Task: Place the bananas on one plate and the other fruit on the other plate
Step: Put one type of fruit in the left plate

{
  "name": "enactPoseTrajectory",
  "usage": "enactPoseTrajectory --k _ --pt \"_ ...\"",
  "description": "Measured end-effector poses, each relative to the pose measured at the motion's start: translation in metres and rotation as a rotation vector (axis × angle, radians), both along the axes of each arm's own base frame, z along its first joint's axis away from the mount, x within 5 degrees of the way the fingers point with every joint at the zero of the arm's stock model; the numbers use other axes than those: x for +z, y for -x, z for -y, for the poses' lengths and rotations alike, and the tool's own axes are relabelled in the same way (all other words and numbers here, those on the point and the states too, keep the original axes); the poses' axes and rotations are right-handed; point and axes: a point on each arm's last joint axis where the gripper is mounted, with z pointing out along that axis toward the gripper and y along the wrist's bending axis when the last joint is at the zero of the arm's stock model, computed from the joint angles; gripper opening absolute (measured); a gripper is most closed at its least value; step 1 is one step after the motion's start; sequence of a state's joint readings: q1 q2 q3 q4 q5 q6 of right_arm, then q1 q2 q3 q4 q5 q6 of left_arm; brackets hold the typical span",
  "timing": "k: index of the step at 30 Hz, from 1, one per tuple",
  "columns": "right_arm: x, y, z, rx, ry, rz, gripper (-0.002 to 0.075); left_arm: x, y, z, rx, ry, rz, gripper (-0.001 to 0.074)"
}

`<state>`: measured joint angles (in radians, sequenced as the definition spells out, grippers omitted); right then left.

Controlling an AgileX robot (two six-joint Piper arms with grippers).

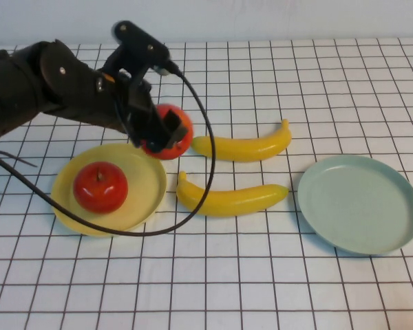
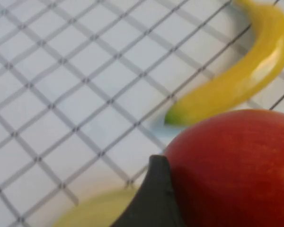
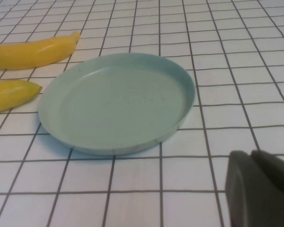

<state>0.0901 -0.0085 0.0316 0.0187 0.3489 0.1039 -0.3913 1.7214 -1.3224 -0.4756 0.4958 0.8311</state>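
My left gripper (image 1: 162, 134) is shut on a red apple (image 1: 171, 137) and holds it above the far right rim of the yellow plate (image 1: 148, 182). That apple fills the lower right of the left wrist view (image 2: 236, 165). The second red apple (image 1: 100, 186) sits on the yellow plate. Two yellow bananas lie on the table, one farther (image 1: 244, 146) and one nearer (image 1: 230, 198). The pale blue-green plate (image 1: 359, 203) is empty at the right. My right gripper (image 3: 260, 189) is shut beside that plate (image 3: 118, 101) and is outside the high view.
The table is a white cloth with a black grid. A black cable (image 1: 203, 175) loops from the left arm over the table beside the yellow plate. Both bananas' tips show in the right wrist view (image 3: 33, 49).
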Motion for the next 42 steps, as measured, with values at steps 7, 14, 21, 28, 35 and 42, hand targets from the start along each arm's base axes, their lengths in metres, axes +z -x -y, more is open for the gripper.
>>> enactPoseTrajectory --k 7,14,21,28,35,42 --pt "0.000 0.000 0.000 0.000 0.000 0.000 -0.0017 -0.025 -0.005 -0.019 0.120 -0.172 -0.124 0.0572" --pt "0.000 0.000 0.000 0.000 0.000 0.000 -0.0017 -0.040 -0.014 -0.024 0.140 -0.206 -0.131 0.0572" --pt "0.000 0.000 0.000 0.000 -0.002 0.000 -0.0017 -0.060 -0.020 -0.032 0.184 -0.216 -0.218 0.0572" --pt "0.000 0.000 0.000 0.000 -0.002 0.000 -0.0017 -0.061 -0.020 -0.036 0.197 -0.225 -0.229 0.0608" --pt "0.000 0.000 0.000 0.000 -0.002 0.000 -0.0017 -0.061 -0.019 -0.036 0.200 -0.221 -0.247 0.0667" --pt "0.000 0.000 0.000 0.000 -0.002 0.000 -0.0017 -0.042 -0.017 -0.036 0.186 -0.240 -0.309 0.0668"
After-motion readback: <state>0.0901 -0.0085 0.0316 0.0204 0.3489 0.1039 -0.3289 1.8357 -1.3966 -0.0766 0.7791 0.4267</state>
